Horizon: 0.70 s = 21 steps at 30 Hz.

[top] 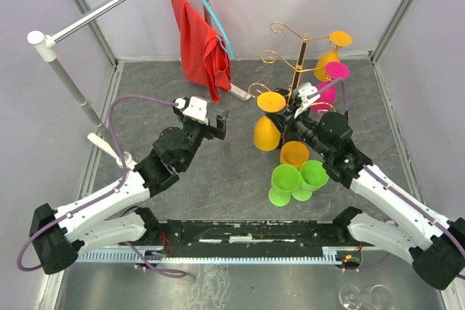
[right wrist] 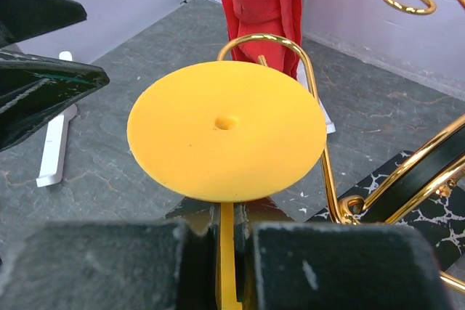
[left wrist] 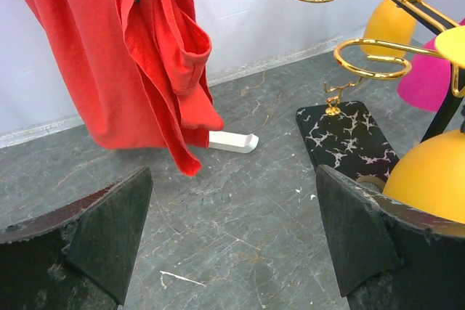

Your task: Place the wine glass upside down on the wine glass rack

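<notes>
The yellow wine glass (top: 267, 133) hangs upside down, foot (top: 271, 102) on top, next to the gold wine glass rack (top: 298, 63). My right gripper (top: 292, 115) is shut on its stem. In the right wrist view the stem (right wrist: 227, 252) sits between the jaws, and the round foot (right wrist: 227, 132) lies against a gold loop arm (right wrist: 309, 70). My left gripper (top: 218, 125) is open and empty over the bare floor, left of the rack. In its own view (left wrist: 232, 237) the black marbled base (left wrist: 349, 136) and the yellow bowl (left wrist: 436, 179) show on the right.
A yellow glass (top: 330, 52) and a pink glass (top: 330, 85) hang on the rack. Two green cups (top: 287, 179) and an orange cup (top: 294, 154) stand in front of it. Red cloth (top: 200, 49) hangs on a blue hanger from a rail (top: 109, 9).
</notes>
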{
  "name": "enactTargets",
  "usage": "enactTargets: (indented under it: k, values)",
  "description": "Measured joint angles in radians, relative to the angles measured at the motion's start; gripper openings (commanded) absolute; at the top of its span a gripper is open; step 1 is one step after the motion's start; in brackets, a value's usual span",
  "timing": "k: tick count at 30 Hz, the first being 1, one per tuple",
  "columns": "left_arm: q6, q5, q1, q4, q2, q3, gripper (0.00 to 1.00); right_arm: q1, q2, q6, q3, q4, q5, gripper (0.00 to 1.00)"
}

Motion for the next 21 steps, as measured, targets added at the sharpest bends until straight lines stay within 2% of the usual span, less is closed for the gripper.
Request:
enactTargets:
  k: [21]
  values:
    - [0.000, 0.001, 0.024, 0.000, -0.009, -0.010, 0.99, 0.000, 0.154, -0.017, 0.014, 0.116, 0.094, 0.01]
